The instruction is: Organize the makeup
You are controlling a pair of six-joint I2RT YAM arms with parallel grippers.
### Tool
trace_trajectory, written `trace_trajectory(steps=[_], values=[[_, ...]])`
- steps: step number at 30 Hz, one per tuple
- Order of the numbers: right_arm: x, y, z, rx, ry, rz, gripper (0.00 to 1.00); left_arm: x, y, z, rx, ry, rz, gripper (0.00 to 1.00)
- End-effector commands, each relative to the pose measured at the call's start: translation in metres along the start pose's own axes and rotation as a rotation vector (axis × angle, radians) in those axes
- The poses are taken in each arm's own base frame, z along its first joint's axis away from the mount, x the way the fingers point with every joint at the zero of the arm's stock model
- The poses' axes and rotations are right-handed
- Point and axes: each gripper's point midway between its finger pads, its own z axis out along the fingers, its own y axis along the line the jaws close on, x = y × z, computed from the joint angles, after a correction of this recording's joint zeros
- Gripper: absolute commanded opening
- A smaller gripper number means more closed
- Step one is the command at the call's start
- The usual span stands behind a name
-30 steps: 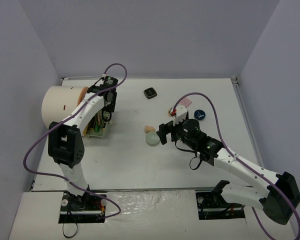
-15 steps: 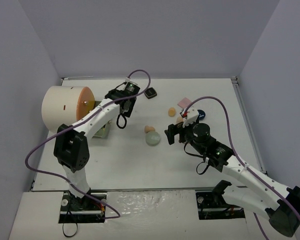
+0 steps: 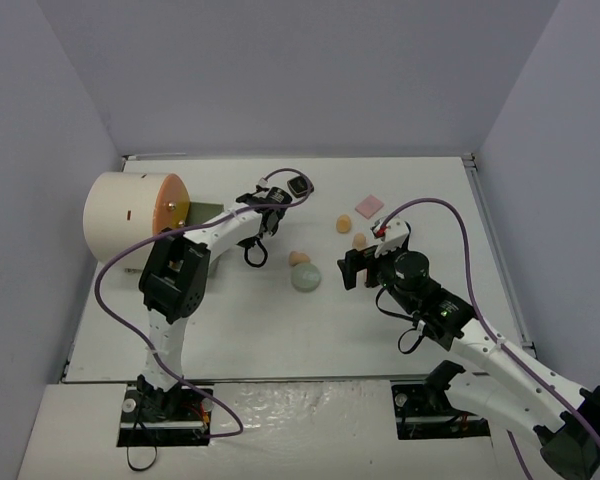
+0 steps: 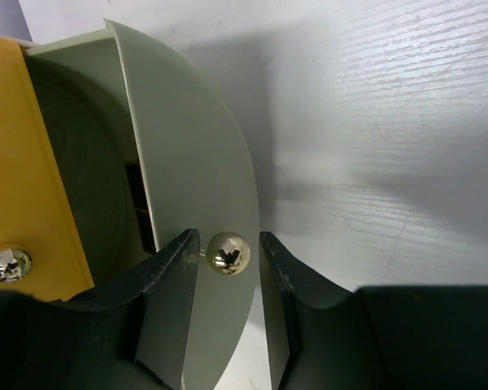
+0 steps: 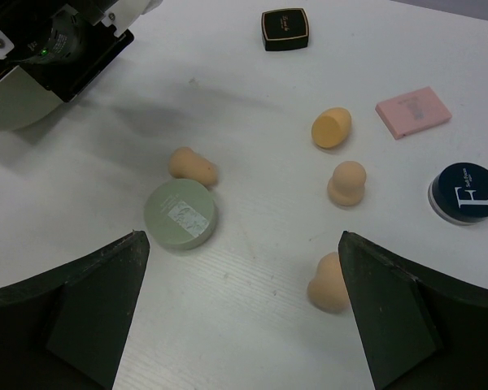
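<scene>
Now the knob (image 4: 228,253) lies inside the left end effector (image 4: 228,240), narrow but not yet pinching; the right end effector (image 5: 241,240) is wide.

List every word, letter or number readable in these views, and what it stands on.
"F": large white letter on the dark round compact; the small white line above it is too small to read.
Black square compact: gold script on the lid, too blurred to read.
Pink square pad: faint print, unreadable.
Pale green disc: pale label, nothing legible.
</scene>
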Motion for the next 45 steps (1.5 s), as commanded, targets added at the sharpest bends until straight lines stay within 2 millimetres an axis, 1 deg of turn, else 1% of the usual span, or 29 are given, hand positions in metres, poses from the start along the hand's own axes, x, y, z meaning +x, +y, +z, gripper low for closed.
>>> trace_trajectory(steps=[1,7,14,21,28,31,40,45], values=[[-0.018,-0.003,0.0,0.015,-0.072,0.019,1.0,-0.005,0.021,-0.008,-0.11,-0.021,0.005,0.32],[-0.016,-0.002,0.001,0.008,-0.069,0.017,1.0,0.003,0.021,-0.005,-0.159,0.006,0.055,0.33],[-0.015,-0.001,0.002,0.002,-0.065,0.016,1.0,0.002,0.03,-0.008,-0.185,0.008,0.06,0.33],[-0.014,-0.001,0.003,-0.001,-0.06,0.016,1.0,0.008,0.041,-0.004,-0.193,0.032,0.046,0.34],[-0.012,-0.001,0.004,0.0,-0.054,0.011,1.0,0.016,0.054,0.003,-0.188,0.062,0.009,0.34],[-0.01,0.0,0.005,-0.004,-0.048,0.01,1.0,0.017,0.06,0.005,-0.186,0.07,-0.007,0.37],[-0.009,0.0,0.005,-0.001,-0.044,0.009,1.0,0.025,0.078,0.02,-0.182,0.11,-0.058,0.39],[-0.008,0.0,0.006,-0.002,-0.041,0.007,1.0,0.028,0.084,0.024,-0.18,0.121,-0.08,0.43]])
